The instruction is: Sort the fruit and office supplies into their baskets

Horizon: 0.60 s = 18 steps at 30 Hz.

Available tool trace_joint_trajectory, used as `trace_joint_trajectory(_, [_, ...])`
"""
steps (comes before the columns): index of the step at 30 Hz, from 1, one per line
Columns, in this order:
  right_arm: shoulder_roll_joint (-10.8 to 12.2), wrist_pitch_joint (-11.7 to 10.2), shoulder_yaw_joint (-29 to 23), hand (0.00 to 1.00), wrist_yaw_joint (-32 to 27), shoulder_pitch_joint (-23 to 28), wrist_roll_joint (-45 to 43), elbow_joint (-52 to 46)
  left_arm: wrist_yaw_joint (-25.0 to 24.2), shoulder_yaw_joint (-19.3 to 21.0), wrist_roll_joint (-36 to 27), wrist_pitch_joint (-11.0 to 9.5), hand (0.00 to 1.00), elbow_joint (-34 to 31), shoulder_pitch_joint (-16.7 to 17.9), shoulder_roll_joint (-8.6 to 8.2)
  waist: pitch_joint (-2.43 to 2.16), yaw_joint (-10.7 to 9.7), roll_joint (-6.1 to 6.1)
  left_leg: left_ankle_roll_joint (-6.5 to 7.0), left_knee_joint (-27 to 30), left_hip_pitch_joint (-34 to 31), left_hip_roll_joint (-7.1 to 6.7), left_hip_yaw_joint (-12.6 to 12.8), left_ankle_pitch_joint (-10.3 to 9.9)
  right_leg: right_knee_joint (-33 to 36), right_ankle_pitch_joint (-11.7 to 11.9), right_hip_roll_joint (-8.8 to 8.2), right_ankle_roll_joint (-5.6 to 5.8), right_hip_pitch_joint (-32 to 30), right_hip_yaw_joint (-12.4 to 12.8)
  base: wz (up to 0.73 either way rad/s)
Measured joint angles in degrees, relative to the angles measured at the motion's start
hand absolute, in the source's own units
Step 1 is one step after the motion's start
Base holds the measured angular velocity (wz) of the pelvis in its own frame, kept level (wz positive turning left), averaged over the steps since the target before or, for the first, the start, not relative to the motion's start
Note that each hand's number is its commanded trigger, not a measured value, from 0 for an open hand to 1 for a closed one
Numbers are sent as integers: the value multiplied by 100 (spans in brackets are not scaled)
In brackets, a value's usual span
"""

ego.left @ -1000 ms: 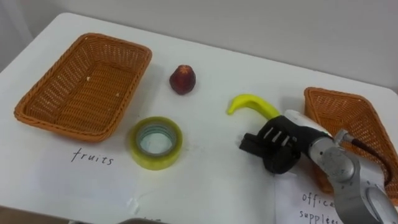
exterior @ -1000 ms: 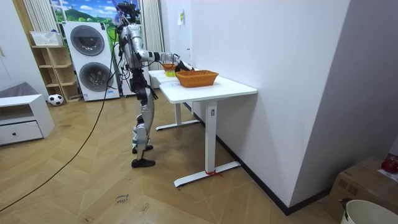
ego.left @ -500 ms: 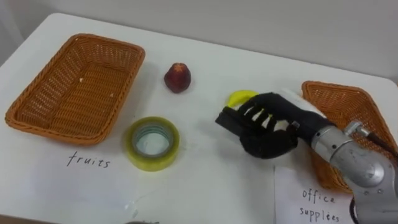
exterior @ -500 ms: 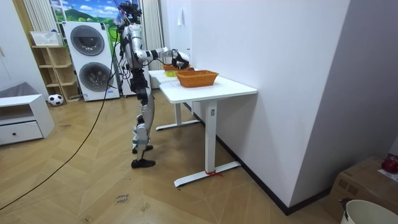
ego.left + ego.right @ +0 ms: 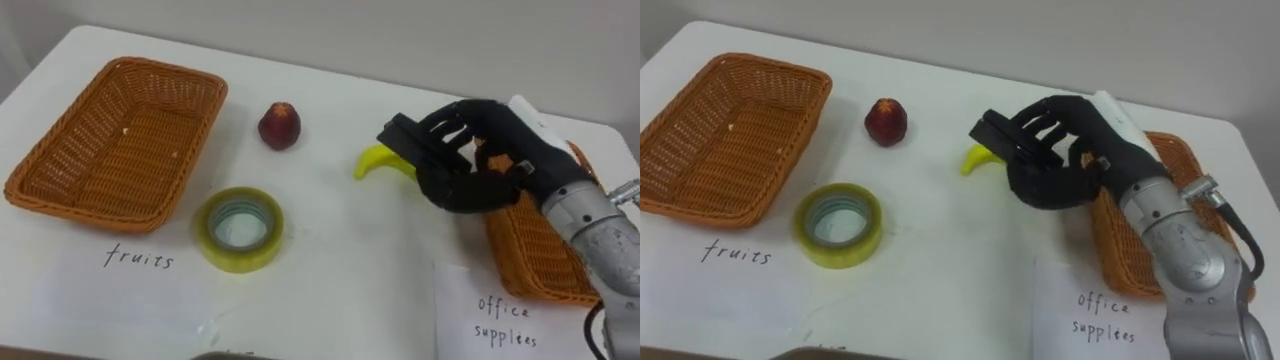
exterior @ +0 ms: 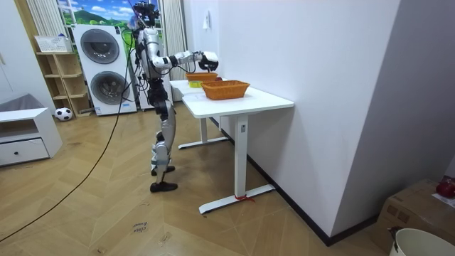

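The banana [image 5: 373, 162] lies on the table where it lay a second ago, but its right end is now covered by the right hand [image 5: 478, 165]. That hand was then low, nearer the robot than the fruit. It has since risen and reached forward and now hangs above the banana, apart from it. Its fingers [image 5: 432, 128] are bent in towards the thumb, and hold a black object. The rest of the eye view has slid a little, which is the camera's own shift. The red peach [image 5: 279, 125] and the yellow tape roll [image 5: 238, 228] have not moved.

The white table [image 5: 330, 270] stands against a white wall on a wooden herringbone floor [image 6: 106, 206]. The robot stands at the table's end on the room view's left, its right arm held out over the tabletop. Washing machines [image 6: 99, 46] and a football [image 6: 63, 113] are behind it.

A wicker basket [image 5: 200, 140] sits at the table's far left corner above a handwritten fruit label, its woven bottom bare. A second wicker basket [image 5: 535, 255] sits at the right edge beside a paper label [image 5: 510, 320]. It is partly hidden by the hand and forearm, so I cannot tell what it holds. The peach lies near the far edge and the tape roll towards the near edge.
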Motion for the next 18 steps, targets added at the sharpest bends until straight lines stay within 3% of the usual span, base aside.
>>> trace_joint_trajectory(9, [-234, -96, -312, 100, -334, 0, 2, 33, 9, 185, 0, -39, 0, 18, 158, -20, -19, -58, -27, 0, 3, 5, 1, 60, 0, -4, 0, -8, 0, -20, 1, -4])
trace_joint_trajectory(18, [-325, -257, -756, 100, -726, 2, 542, 429, 18, 387, -12, -45, 0, 18, 403, -31, -20, -321, -39, 0, 2, 14, 4, 60, 0, -2, 0, -10, 0, -8, 20, 0])
